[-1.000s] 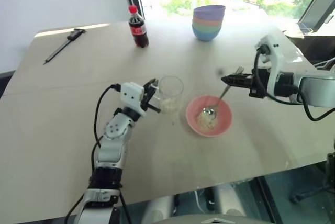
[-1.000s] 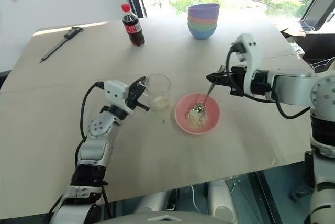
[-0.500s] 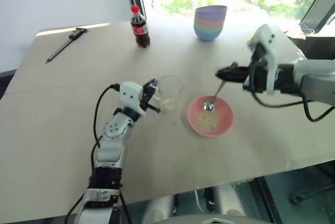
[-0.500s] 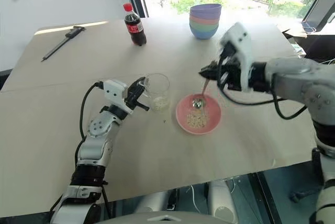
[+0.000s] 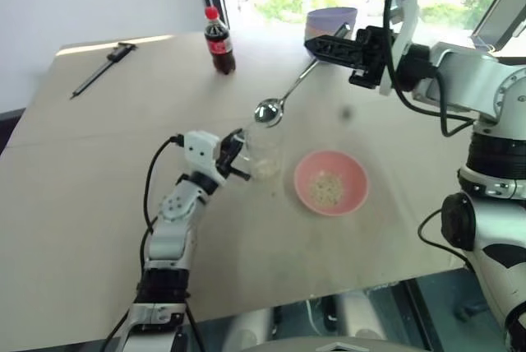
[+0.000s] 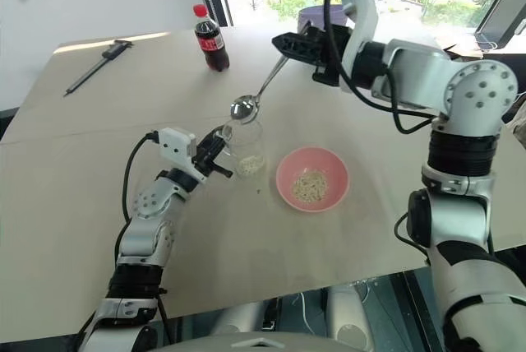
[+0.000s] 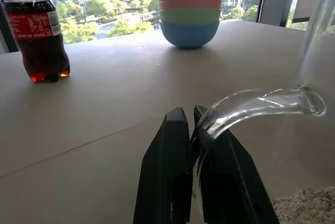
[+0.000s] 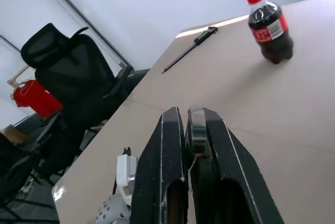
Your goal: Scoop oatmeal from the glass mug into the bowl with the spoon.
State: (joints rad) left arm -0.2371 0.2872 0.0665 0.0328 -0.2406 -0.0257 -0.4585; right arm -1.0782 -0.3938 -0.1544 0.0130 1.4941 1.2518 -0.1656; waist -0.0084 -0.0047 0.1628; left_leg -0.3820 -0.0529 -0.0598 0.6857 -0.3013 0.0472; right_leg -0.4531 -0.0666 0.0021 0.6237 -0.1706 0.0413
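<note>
Left gripper [image 7: 188,124]: fingers pressed together on the curved handle of the glass mug, seen close in the left wrist view; arm low over the near-left part of the table.
Glass mug [image 5: 263,153]: upright on the table near its middle, just left of the bowl; clear, with a low layer of oatmeal at the bottom.
Oatmeal [image 6: 308,186]: small loose beige heap inside the pink bowl; a further pale layer in the mug's base [image 7: 306,207].
Bowl [image 5: 353,196]: pink, shallow, flat on the table just right of the mug, apart from it.
Table [image 5: 99,204]: pale wood-coloured top under everything.
Spoon [image 5: 279,101]: silver, in the air above the mug's mouth, small oval bowl lowest, thin handle slanting up and away to the right gripper; contents of the spoon bowl too small to tell.
Right gripper [image 5: 322,46]: fingers clamped together on the end of the spoon handle, raised high over the far middle of the table, pointing toward the left.
Cola bottle [image 5: 218,41]: red cap, upright at the far side, well beyond the mug.
Stacked bowls [image 7: 190,10]: blue lowest, purple on top, at the far side, right of the bottle, partly behind the right gripper in the head views.
Dark tool [image 5: 100,68]: long, thin, flat at the far-left corner.
Office chair [image 8: 78,72]: black, beyond the table's edge in the right wrist view.
</note>
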